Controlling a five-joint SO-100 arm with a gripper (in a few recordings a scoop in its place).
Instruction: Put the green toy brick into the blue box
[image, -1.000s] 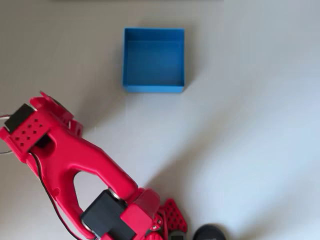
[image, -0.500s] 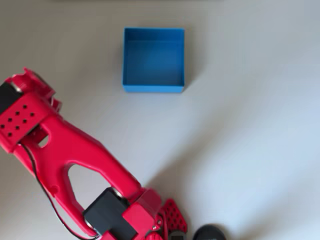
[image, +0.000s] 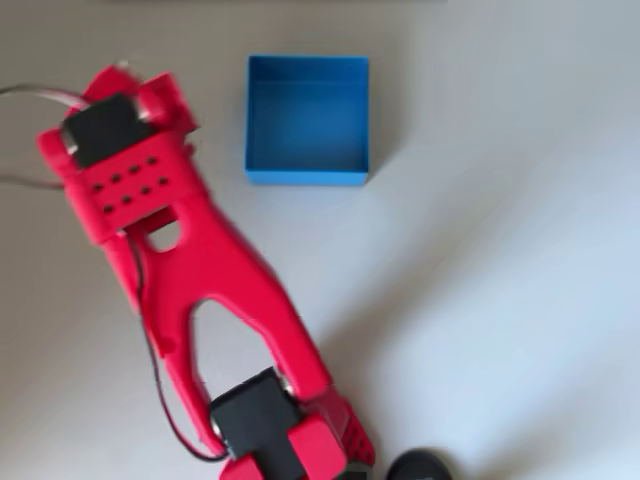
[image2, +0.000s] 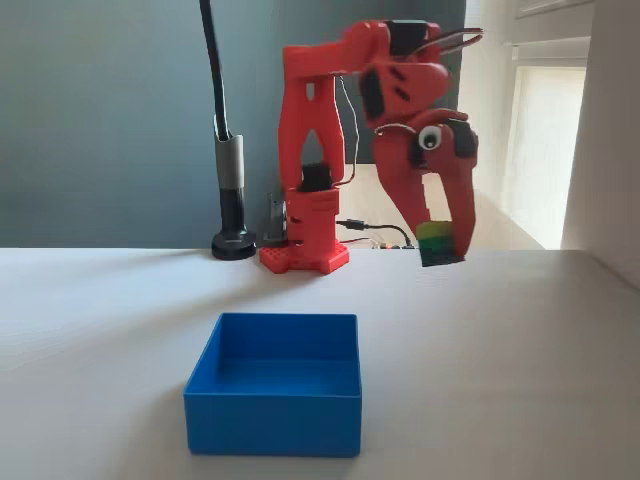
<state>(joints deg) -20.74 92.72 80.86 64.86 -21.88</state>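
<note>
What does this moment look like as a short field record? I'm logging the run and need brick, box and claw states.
brick: green toy brick held off the table between the claw's fingers, fixed view
claw: claw shut on the brick, pointing down
box: blue box open-topped, nothing inside it
brick vs box: not over the box; right of it in the fixed view
arm: red arm left of the box, overhead view

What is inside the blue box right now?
Nothing: the box shows only its bare blue floor in the overhead view. From the fixed view its front wall hides part of the floor. The brick is held in the hand, above the table.
</note>
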